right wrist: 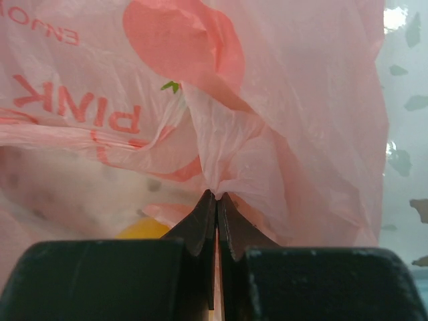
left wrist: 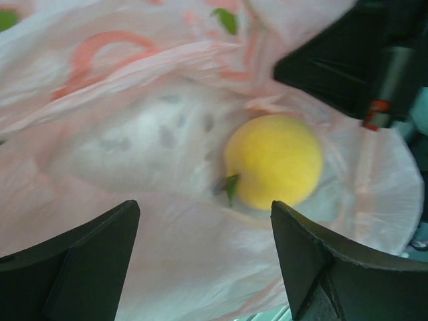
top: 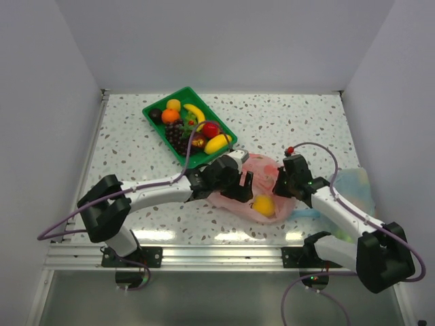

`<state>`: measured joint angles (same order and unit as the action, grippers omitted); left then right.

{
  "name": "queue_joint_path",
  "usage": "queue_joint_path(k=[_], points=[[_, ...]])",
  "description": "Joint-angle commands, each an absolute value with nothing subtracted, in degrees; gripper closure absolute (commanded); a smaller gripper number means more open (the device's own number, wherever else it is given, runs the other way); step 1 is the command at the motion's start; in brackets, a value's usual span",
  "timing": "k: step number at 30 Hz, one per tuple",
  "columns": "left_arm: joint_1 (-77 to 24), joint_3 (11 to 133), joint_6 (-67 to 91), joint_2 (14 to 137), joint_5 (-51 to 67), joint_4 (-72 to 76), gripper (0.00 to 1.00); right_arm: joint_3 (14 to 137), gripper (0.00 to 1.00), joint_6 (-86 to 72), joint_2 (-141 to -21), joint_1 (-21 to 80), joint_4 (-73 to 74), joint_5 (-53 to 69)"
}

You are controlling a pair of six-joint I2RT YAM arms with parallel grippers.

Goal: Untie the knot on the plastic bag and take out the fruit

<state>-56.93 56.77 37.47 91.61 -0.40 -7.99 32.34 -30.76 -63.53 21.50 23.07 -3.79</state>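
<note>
The right gripper pinches a fold of the plastic bag shut-tight — its upside-down lettering reads "PINK" — while the left gripper gapes wide beside the yellow fruit.

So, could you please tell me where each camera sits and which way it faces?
Top external: fixed above and behind the arms, looking down on the table, green tray and pink plastic bag; both arms show, bases at the bottom.
Left wrist: on the left arm, looking past the open left gripper into the bag at a yellow fruit.
Right wrist: on the right arm, looking along the right gripper, shut on a fold of the bag.
Shared: the yellow fruit appears in all three views.
</note>
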Motion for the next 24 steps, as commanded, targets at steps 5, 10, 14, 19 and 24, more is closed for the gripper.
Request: queue_joint_path(k=[5,10,14,19,24], points=[[-60.8,65.7,29.2,95.9,5.3,-4.0,0.13,33.0,1.0,-33.1,-66.2,21.4,13.4,1.1],[-62.8,68.9,25.9,99.5,4.7,-6.4,0.1,33.2,1.0,-33.0,-66.7,21.4,13.0,1.4],[-63.6,69.8,25.0,102.8,1.9,-7.5,0.09,32.9,1.0,-33.1,-66.0,21.4,13.0,1.3],[-63.6,70.1,25.0,105.7,0.2,-6.7,0.09,32.5,1.0,-33.1,-65.5,21.4,13.1,1.1],[-63.6,70.9,26.0,108.8,-1.4,-6.6,0.22,32.5,1.0,-33.1,-64.9,21.4,13.4,1.1]])
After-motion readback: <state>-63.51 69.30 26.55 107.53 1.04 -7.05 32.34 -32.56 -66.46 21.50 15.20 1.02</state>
